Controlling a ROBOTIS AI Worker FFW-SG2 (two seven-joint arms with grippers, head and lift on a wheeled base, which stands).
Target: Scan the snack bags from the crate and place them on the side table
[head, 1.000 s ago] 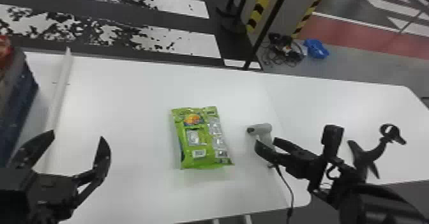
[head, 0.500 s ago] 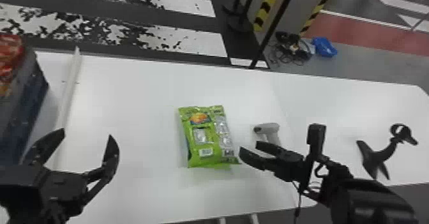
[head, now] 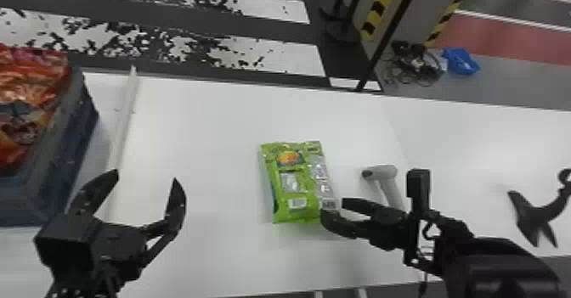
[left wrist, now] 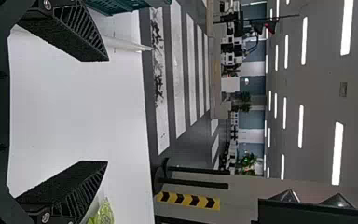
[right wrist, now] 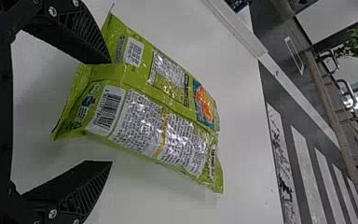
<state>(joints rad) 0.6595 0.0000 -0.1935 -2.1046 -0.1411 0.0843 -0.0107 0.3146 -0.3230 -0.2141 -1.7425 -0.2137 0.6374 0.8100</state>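
A green snack bag (head: 293,182) lies flat on the white table (head: 204,148) in the head view. My right gripper (head: 335,214) is open at the bag's near right corner. In the right wrist view the bag (right wrist: 144,112) lies before my right gripper (right wrist: 111,112), one finger overlapping its edge. A grey handheld scanner (head: 384,178) stands behind the right gripper. My left gripper (head: 146,180) is open over the table, left of the bag, with nothing between its fingers; the left wrist view shows the left gripper (left wrist: 107,112) too. At far left, the crate (head: 70,148) holds red-orange snack bags (head: 29,102).
A white raised strip (head: 123,123) runs beside the crate. On the right, the side table (head: 488,148) adjoins, with a dark stand-like object (head: 535,216) over it. A dark pole (head: 388,34) rises behind the tables.
The right gripper has moved left to the green bag's corner. In the head view the scene has shifted rightward, bringing more of the crate into sight. The left gripper stays open.
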